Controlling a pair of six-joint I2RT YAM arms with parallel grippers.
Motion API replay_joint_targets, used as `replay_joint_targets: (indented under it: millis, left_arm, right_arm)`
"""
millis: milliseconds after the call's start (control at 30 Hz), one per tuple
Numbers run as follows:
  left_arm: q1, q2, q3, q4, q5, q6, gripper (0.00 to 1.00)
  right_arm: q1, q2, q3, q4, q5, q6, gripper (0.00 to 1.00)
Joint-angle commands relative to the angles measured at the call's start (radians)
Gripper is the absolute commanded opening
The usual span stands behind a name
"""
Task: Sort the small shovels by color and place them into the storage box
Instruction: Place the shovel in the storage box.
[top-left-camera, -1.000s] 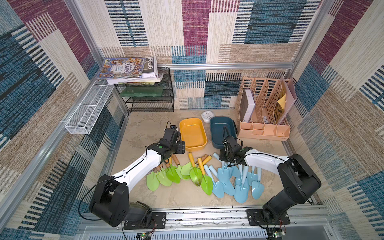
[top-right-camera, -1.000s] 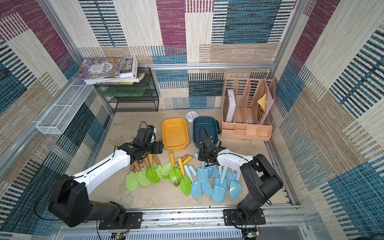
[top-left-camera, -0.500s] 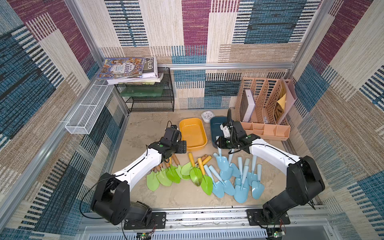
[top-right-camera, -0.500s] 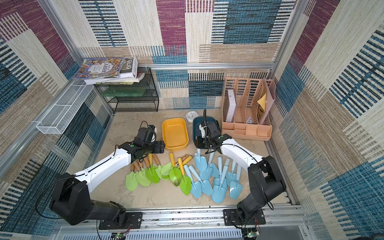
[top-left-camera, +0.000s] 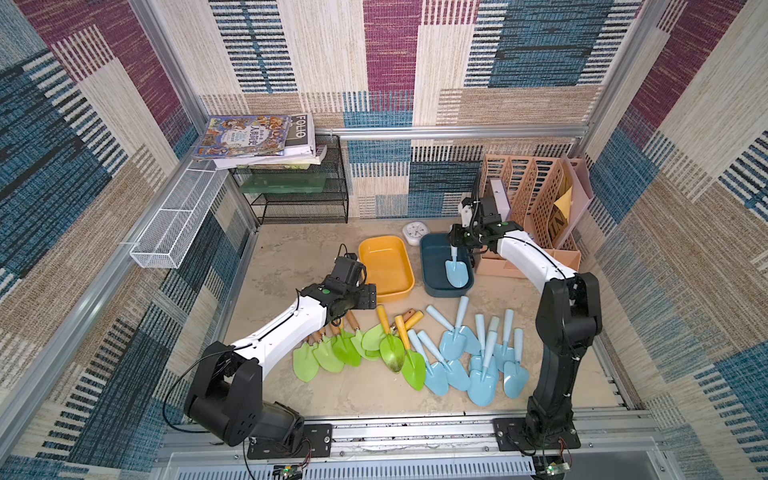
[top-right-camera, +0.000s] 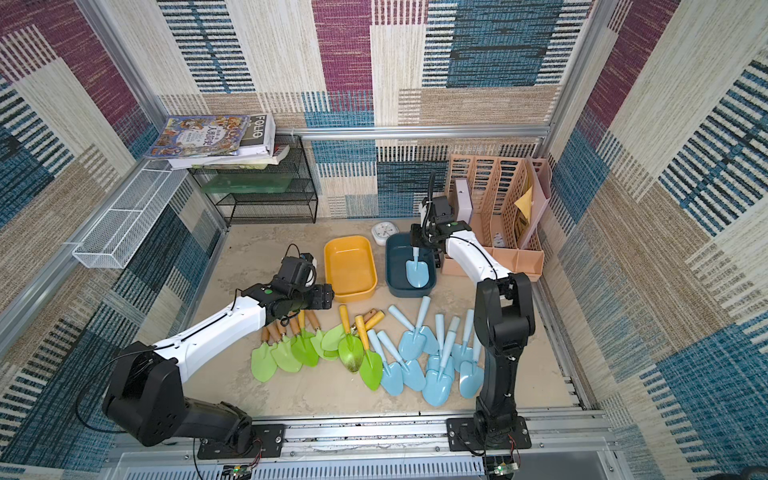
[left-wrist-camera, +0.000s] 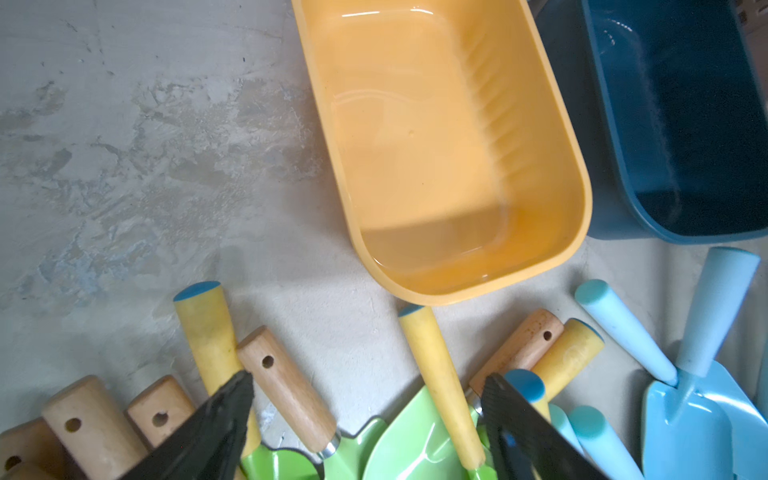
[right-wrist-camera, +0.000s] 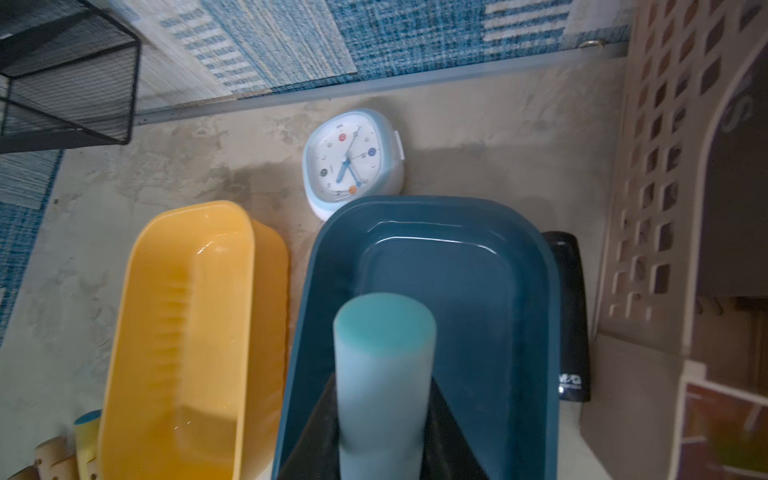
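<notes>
**Student:** Two grippers appear; which one carries a shovel?

**Tutor:** Right gripper (top-left-camera: 457, 248): jaws clamped on the handle of a light blue shovel (top-left-camera: 456, 272). Right wrist view: the round handle stands up between the two dark fingers (right-wrist-camera: 316, 436), pressed on both sides.

**Student:** Where is that shovel relative to the boxes?

**Tutor:** Both top views: it hangs blade down and handle up, inside the outline of the dark blue box (top-left-camera: 428, 266), over the half nearer the robot. Whether the blade touches the box floor cannot be told. The yellow box (top-left-camera: 386, 266) sits just beside it, on the left arm's side.

**Student:** And the other arm?

**Tutor:** Left gripper (left-wrist-camera: 368, 376): jaws spread wide, gripping nothing. Left wrist view: a wooden-handled shovel (left-wrist-camera: 286, 386) and a yellow-handled shovel (left-wrist-camera: 440, 386) lie in the gap between its fingers (left-wrist-camera: 216, 419). The fingers touch neither. The gripper hangs over the handle ends of the green shovels (top-left-camera: 345, 353), which lie fanned on the table (top-left-camera: 291, 257) with their blades toward the robot's bases. The blue shovels (top-left-camera: 482, 361) lie clustered beside them on the right arm's side, partly overlapping.
</notes>
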Motion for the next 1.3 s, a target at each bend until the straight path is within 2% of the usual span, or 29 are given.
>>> replay_joint_targets:
  millis: [0,233,433,600,900,1067,1133,1267]
  left_arm:
    - [-0.012,0.003,0.011,-0.029,-0.016,-0.01,0.87]
    - [-0.042,0.006,0.016,-0.062,-0.041,-0.02,0.87]
    - [-0.057,-0.006,0.019,-0.089,-0.076,-0.022,0.87]
    - [-0.068,-0.01,0.016,-0.096,-0.087,-0.031,0.87]
    - [-0.081,-0.005,0.012,-0.102,-0.098,-0.032,0.87]
    - [-0.084,0.005,0.016,-0.091,-0.087,-0.039,0.87]
    - [-0.085,0.009,0.014,-0.085,-0.08,-0.044,0.88]
    - [-0.086,0.01,0.012,-0.079,-0.077,-0.043,0.88]
  right_arm:
    - [-0.005,0.071,0.081,-0.043,0.019,-0.049,0.03]
    - [-0.007,0.22,0.227,-0.073,0.036,-0.081,0.03]
    - [-0.005,0.298,0.279,-0.08,0.053,-0.092,0.02]
    - [0.002,0.327,0.274,-0.085,0.086,-0.093,0.02]
    - [0.016,0.364,0.276,-0.086,0.136,-0.108,0.07]
    - [0.025,0.375,0.276,-0.097,0.203,-0.116,0.13]
    - [0.028,0.378,0.276,-0.101,0.225,-0.118,0.19]
    - [0.035,0.377,0.277,-0.104,0.234,-0.106,0.38]
